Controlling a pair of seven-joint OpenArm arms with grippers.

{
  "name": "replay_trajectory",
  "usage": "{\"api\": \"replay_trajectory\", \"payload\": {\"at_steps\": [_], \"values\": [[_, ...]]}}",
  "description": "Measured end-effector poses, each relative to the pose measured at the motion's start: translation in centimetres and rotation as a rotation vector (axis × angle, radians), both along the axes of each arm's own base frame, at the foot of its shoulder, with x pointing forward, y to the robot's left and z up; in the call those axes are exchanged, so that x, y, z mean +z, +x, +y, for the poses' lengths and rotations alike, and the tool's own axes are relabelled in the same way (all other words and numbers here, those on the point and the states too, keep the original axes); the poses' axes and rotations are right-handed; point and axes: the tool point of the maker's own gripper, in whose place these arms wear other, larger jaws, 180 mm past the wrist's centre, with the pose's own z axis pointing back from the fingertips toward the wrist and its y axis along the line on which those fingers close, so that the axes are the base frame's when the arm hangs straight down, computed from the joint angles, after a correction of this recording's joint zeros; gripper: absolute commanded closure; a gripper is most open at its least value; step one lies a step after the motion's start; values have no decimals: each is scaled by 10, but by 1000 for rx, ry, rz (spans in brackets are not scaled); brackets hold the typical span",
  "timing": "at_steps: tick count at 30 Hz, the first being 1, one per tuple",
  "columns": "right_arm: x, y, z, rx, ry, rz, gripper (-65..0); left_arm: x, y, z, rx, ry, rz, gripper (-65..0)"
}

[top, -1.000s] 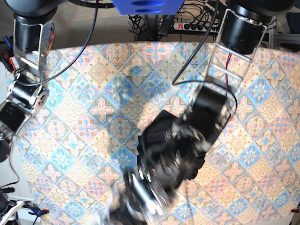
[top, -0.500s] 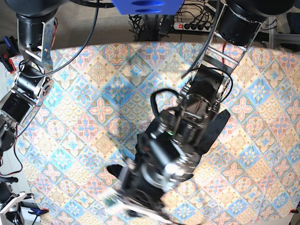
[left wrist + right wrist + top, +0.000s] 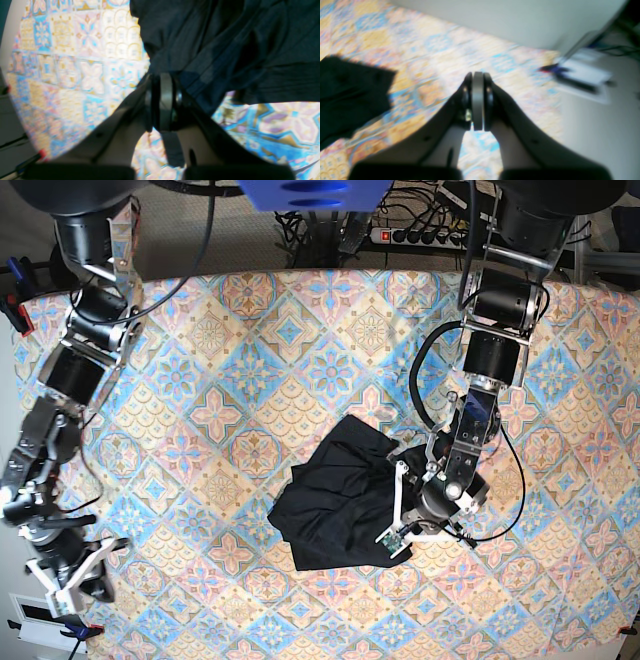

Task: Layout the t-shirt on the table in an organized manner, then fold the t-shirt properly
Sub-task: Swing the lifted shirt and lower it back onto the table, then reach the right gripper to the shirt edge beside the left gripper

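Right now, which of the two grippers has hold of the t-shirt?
The left gripper, shut on a fold of the black t-shirt; the right gripper is shut on nothing, over bare table.

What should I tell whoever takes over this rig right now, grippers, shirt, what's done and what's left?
Left gripper: shut on a fold of the t-shirt, low over the table.
Right gripper: shut, holding nothing, off at the table's edge, away from the shirt.
T-shirt: a crumpled black heap near the middle of the table, sleeves and hem not sorted out.
Done: nothing laid flat yet.
Left: spread the shirt out flat, then fold it.
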Motion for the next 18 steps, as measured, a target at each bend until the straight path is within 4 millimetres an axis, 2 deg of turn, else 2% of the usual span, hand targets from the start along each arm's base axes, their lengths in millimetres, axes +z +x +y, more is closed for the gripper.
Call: {"api": "replay_trajectory", "payload": {"at_steps": [4,6,7,8,12,16,18], "values": [[-64,-16,60,145,-47,132,-62,-22,-16,17,75,-57,44,0],[-99,-32,95,236,-78,215,-77,-30,-22,27,109,-63,60,0],[-109,-39,114,288,-94,226,-78,-32,-24,31,123,-70,65,0],[-113,-46,132,337,-101,214,-79,-35,-27,33,133,-80,74,0],[-102,-70,200,542,-106,93,-80,-47,-36,35,144,-109,79,0],[-102,-87,235,657,-117,61,-81,-66,-52,30,133,-125,108,0],[-105,-92,244,688,-126,63,-81,-70,-56,30,134,-125,115,0]]}}
